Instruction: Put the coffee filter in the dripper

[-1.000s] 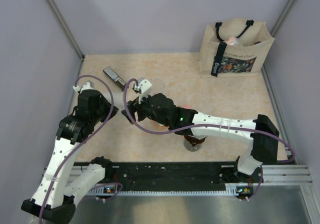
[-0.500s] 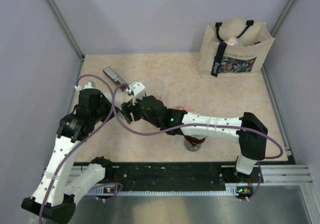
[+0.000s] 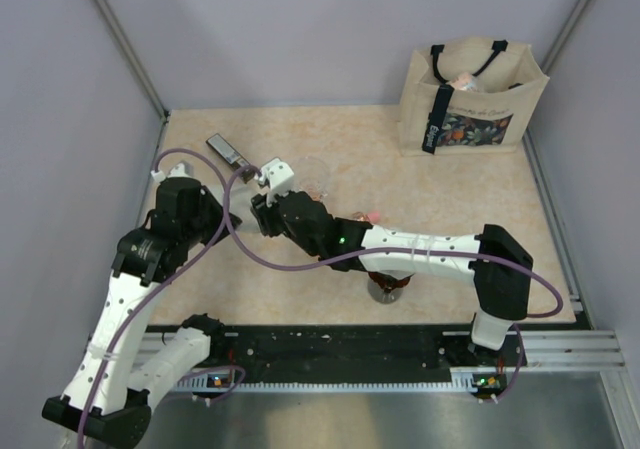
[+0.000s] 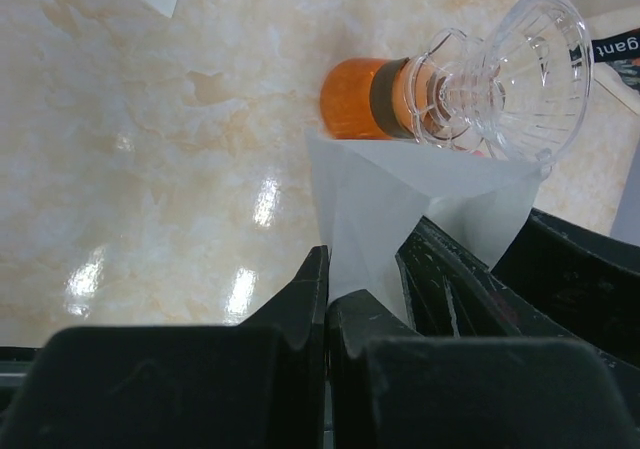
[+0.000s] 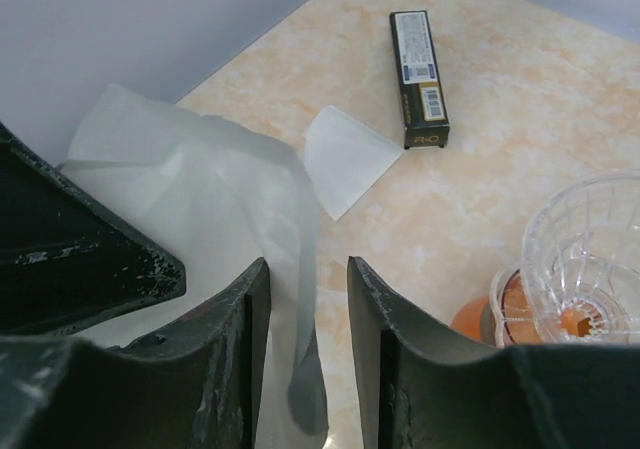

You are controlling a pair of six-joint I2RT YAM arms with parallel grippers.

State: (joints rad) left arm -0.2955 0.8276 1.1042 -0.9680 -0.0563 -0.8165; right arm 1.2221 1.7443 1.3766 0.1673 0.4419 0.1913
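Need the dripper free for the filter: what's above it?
The right arm crosses over the dripper; its open top shows beyond the arm. Its inside can be seen from the right wrist, and it is empty.

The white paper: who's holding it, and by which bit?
The left gripper pinches the coffee filter by its narrow end. The right gripper, open, only straddles its edge.

— What's different from a second ago?

— Your right hand (image 3: 260, 209) has turned slightly at the coffee filter (image 5: 200, 169). Its jaws have narrowed around the paper. The right elbow has come left.
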